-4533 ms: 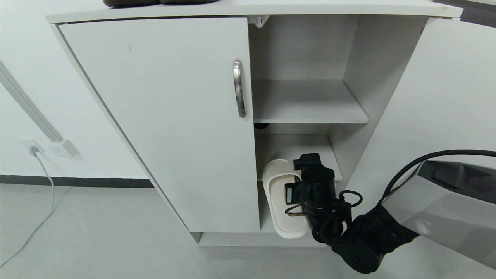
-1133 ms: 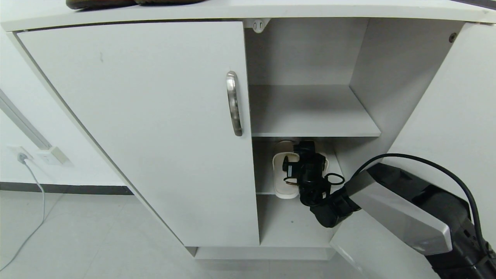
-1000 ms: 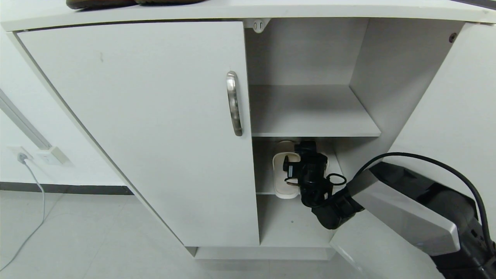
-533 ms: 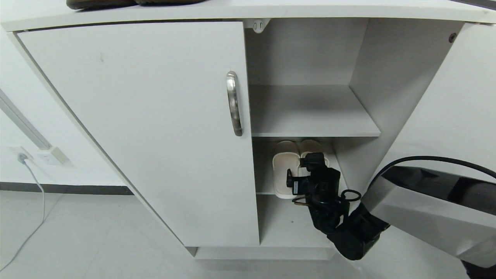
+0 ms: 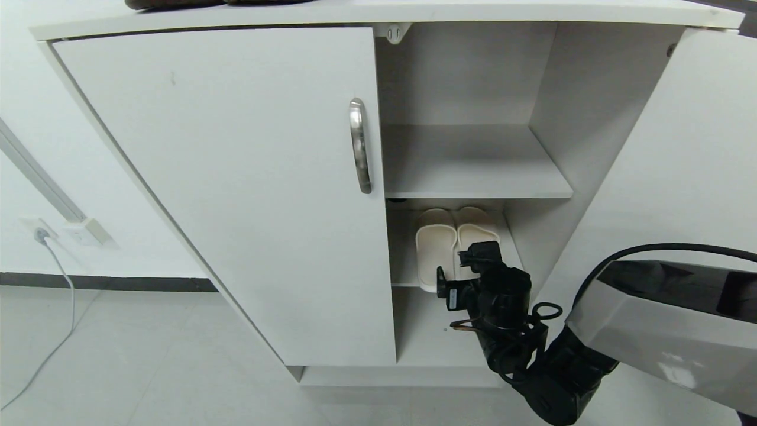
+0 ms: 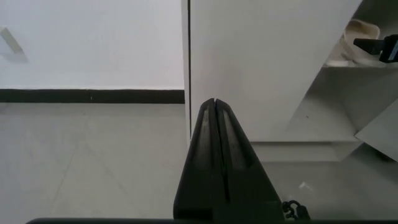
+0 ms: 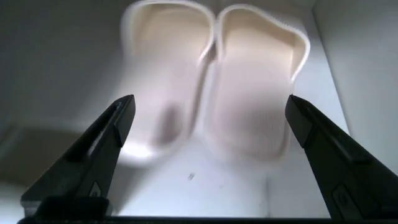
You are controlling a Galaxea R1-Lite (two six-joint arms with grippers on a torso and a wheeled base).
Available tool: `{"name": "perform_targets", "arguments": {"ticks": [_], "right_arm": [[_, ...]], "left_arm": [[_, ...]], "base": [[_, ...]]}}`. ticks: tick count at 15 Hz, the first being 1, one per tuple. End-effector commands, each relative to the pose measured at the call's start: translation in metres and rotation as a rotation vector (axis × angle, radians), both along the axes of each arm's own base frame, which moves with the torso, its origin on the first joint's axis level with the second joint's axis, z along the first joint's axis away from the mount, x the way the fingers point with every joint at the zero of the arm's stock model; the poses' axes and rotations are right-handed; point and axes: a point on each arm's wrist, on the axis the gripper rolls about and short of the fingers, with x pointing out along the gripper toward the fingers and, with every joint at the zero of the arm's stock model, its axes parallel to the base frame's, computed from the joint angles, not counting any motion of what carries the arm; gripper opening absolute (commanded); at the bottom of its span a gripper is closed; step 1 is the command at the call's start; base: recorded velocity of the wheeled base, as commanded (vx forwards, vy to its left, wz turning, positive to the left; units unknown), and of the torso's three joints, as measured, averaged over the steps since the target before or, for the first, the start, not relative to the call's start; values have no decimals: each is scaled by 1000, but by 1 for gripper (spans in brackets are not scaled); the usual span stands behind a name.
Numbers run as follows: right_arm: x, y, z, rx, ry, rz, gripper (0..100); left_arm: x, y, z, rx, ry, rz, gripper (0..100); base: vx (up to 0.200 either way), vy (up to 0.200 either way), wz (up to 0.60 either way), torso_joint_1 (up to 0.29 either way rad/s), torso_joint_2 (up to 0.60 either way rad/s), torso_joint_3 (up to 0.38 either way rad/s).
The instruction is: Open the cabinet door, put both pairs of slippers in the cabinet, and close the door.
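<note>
Currently, cabinet (image 5: 585, 118): I see a white unit with two doors, standing on a pale tiled floor (image 5: 148, 367) against a white wall.
Left door (image 5: 236, 177): shut, with its metal handle (image 5: 360, 146) running upright along the right edge.
Right door (image 5: 680, 165): swung wide open to the right, so the right half of the interior is exposed.
Upper shelf (image 5: 473, 171): a flat white board inside the open half.
White slippers (image 5: 436, 245): the pair lies side by side on the middle shelf (image 5: 405, 272), below the upper shelf. The two touch along their inner sides, and their near ends sit at the shelf's near edge.
Right gripper (image 7: 210, 106): I read its fingers as spread wide, with nothing between them. It hangs just in front of the middle shelf's near edge, close to the right-hand slipper and clear of the pair. From its own camera the slippers (image 7: 255, 106) lie beyond the gap between the fingers.
Left gripper (image 6: 215, 102): fingers pressed flat together, gripping nothing. It sits low, near the floor, out in front of the left door's lower left corner.
Bottom compartment (image 5: 426, 337): its floor shows under the middle shelf, behind the right arm.
Dark item (image 5: 177, 3): it lies on the cabinet's top at the far left, cut off by the frame, and I cannot tell what it is.
Wall socket (image 5: 40, 235): left of the cabinet, with a grey cable (image 5: 59, 331) trailing down to the floor.
</note>
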Motion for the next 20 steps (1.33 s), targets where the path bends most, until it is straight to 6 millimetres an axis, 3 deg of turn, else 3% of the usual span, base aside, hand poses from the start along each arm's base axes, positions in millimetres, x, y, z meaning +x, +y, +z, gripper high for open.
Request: {"name": "perform_targets", "arguments": {"ticks": [1, 5, 20], "right_arm": [[-3, 2, 3, 3, -5, 9, 100], [-4, 2, 1, -6, 3, 9, 100], [-14, -3, -2, -42, 24, 18, 100]], "left_arm": [[0, 0, 0, -2, 2, 0, 0], [0, 0, 0, -3, 1, 1, 0], [0, 0, 0, 4, 2, -2, 0]], "base": [[-200, 0, 0, -7, 7, -2], [-200, 0, 0, 2, 2, 1], [0, 0, 0, 0, 0, 0]]}}
